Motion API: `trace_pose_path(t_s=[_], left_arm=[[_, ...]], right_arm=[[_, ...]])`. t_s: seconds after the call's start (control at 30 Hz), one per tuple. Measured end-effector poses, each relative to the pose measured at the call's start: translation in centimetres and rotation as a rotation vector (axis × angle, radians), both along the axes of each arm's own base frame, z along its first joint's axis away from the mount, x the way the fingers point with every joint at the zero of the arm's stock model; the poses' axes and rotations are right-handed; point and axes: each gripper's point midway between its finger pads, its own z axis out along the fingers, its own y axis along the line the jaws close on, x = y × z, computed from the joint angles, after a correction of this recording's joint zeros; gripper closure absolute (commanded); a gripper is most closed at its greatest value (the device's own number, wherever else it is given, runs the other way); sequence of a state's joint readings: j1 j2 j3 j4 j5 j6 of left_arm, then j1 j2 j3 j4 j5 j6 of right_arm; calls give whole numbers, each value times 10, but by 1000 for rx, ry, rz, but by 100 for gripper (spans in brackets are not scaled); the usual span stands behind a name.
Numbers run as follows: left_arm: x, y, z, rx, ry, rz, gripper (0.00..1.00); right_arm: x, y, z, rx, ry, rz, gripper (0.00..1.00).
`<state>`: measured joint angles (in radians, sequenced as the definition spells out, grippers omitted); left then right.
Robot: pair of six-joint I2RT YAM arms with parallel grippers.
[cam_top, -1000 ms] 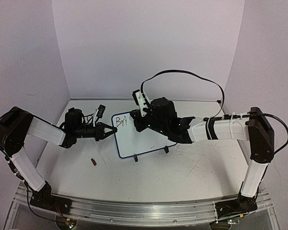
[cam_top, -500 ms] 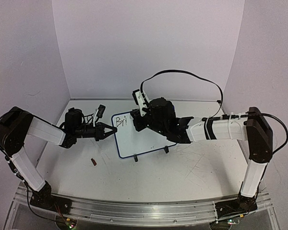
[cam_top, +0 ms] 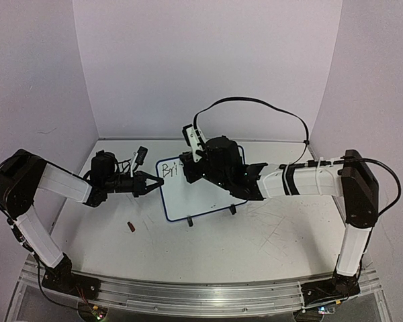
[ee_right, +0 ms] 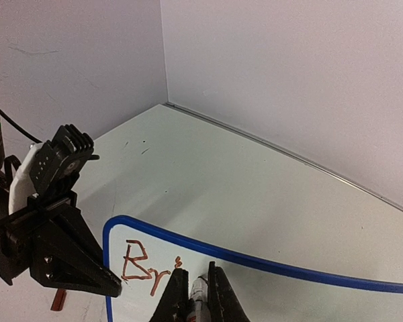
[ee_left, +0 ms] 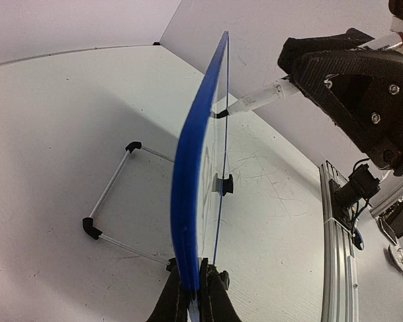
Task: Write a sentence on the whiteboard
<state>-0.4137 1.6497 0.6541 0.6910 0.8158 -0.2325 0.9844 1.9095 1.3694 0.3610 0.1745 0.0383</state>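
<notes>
Bases of both arms sat cut off at the bottom of the overhead shot. Just past them a small red bit [cam_top: 130,227] lay on the scratched desk [cam_top: 269,241], too tiny to tell what it was. Further in stood the whiteboard [cam_top: 201,198], propped at a tilt on its little black feet, about mid-desk and a bit left. The left pincer [ee_left: 191,292] was pressed together on the board's left edge, blue rim sandwiched between the fingers. Its wrist cam only caught the board edge-on, so the writing was hidden from there, with the wire stand [ee_left: 111,201] on the side away from the marker [ee_left: 258,99]. The right pincer [ee_right: 197,272] was pinching that marker, tip touching the board's face near the top left. From above, the pincer's black body covered a good chunk of the board's upper right. The sentence [ee_right: 144,265] read only "Bri" as far as I could make out, up in the top left corner. It looked dark from overhead but reddish-brown on the right wrist cam, so colour's a toss-up. A black cable [cam_top: 255,100] looped up above the right arm, from its gripper to its forearm.
</notes>
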Motion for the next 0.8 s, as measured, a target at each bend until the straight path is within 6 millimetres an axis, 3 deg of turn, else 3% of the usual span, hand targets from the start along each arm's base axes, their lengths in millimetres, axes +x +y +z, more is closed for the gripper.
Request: trace_pose_path(t_s=[0.8], left_arm=[[0, 0, 0, 1, 2, 2, 100]], right_arm=[[-9, 2, -19, -4, 60, 24, 100]])
